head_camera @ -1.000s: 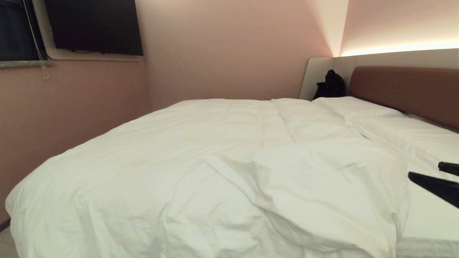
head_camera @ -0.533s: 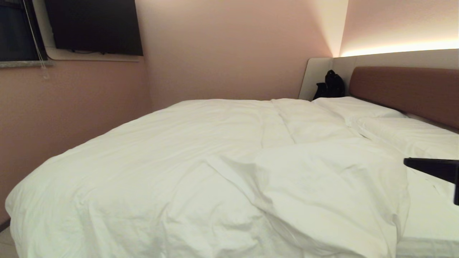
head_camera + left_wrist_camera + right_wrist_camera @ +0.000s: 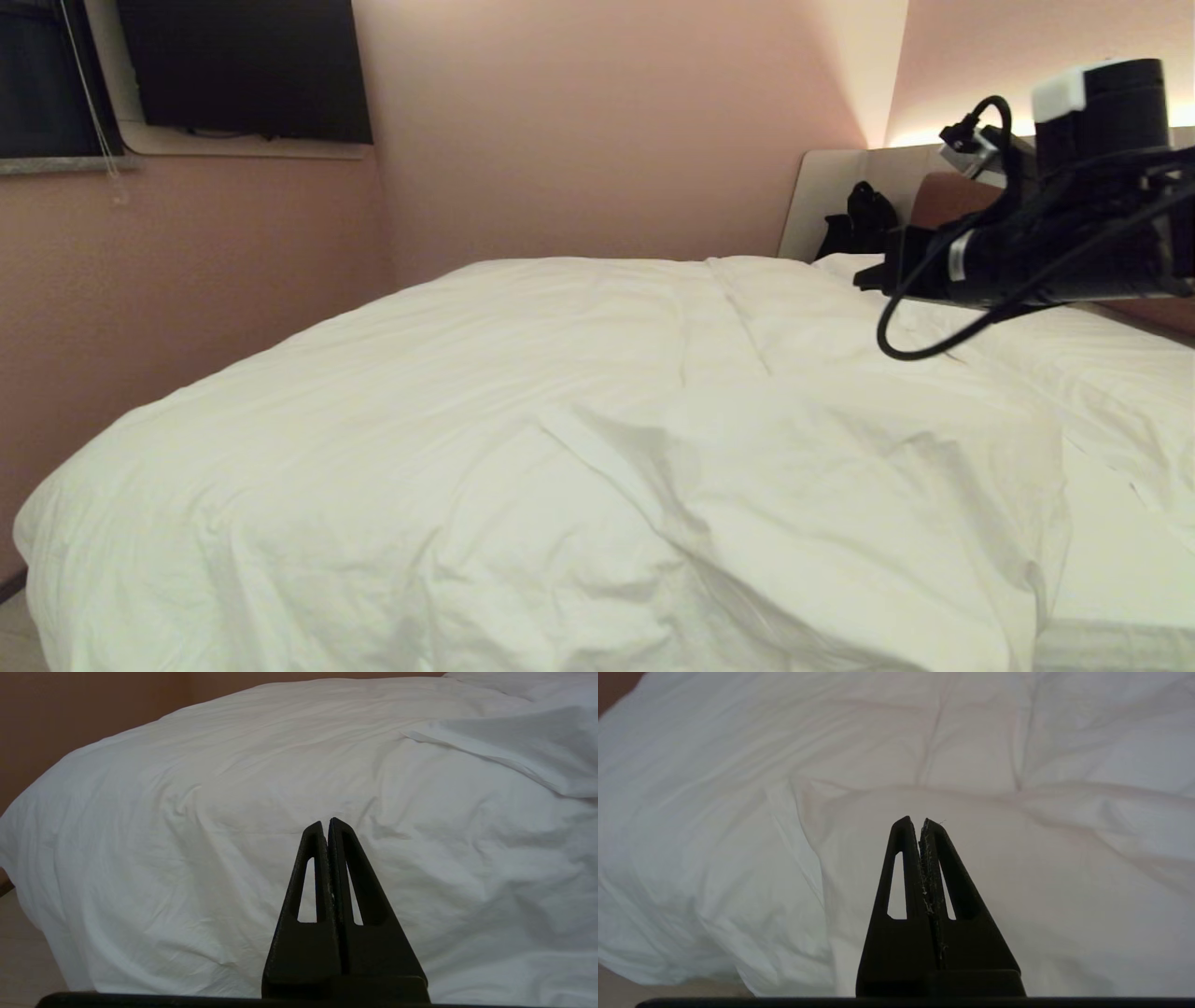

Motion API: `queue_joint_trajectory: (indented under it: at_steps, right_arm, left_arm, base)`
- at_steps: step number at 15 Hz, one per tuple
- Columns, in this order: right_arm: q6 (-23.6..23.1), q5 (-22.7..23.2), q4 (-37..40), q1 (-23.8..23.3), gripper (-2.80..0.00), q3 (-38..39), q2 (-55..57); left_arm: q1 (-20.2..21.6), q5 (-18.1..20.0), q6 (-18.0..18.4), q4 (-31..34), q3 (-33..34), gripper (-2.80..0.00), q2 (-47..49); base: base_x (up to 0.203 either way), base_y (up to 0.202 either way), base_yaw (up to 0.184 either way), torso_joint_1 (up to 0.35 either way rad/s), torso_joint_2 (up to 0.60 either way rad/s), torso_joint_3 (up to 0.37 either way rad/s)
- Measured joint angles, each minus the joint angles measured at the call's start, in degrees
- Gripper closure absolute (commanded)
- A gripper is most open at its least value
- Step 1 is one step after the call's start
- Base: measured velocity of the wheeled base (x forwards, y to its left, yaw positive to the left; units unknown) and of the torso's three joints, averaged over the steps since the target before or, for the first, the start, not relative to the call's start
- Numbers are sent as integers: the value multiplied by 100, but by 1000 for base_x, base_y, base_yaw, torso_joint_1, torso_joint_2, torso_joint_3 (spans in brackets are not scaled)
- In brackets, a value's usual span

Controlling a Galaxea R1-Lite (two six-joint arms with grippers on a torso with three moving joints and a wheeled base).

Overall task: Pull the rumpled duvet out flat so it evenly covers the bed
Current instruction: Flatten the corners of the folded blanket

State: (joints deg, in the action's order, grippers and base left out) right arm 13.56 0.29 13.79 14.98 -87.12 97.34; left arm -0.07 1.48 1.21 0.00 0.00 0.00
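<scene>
You've got 1 duvet [image 3: 523, 439] spread over the bed [image 3: 1120, 597], rumpled w/ a folded flap at the near right corner. 2 grippers: right gripper [image 3: 920, 822] above it, fingers pressed together, empty; left gripper [image 3: 325, 822] facing the near edge, likewise closed, empty.

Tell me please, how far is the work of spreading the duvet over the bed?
Done: the duvet already covers the far and left part of the bed. In hand: nothing; the right end effector is shut and empty above the duvet, and the left end effector is shut too. Left: a folded-back flap near the right front, with bare sheet beside it, must be pulled out flat.
</scene>
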Motion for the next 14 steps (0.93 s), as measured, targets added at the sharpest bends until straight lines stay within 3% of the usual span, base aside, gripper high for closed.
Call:
queue_joint_trajectory:
  at_steps: [5,10,14]
  right_arm:
    - [959,-43,963,133,0,-2158,1507]
    - [1576,-185,2132,199,0,-2379,2059]
    - [1478,-165,2622,221,0,-2374,2254]
  left_arm:
    - [-3,0,0,0,0,0,0]
    - [-2,1,0,0,0,0,0]
    - [-2,1,-3,0,0,0,0]
  base:
    - [0,0,0,0,0,0]
    - [0,0,0,0,0,0]
    - [0,0,0,0,0,0]
